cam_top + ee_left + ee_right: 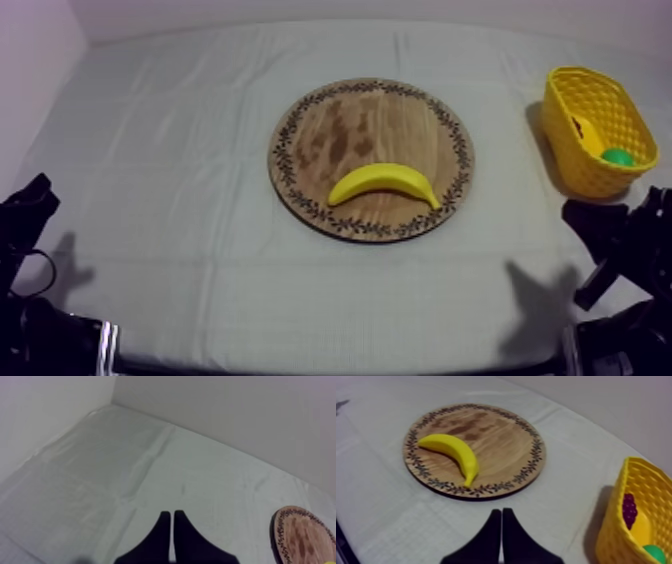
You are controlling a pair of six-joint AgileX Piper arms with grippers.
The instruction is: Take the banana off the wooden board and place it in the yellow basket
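Banana [385, 183] lies at six o'clock on the wooden board [335, 125], yellow basket [590, 112] out at three o'clock; left gripper [172, 515] and right gripper [501, 512] both pinched closed, empty.

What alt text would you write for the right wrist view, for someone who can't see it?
A yellow banana lies on a round wooden board with a patterned rim, on a grey-white cloth. The right gripper, shut on nothing, points toward the board's near edge. Beside it, a yellow basket holds purple grapes and a green fruit.
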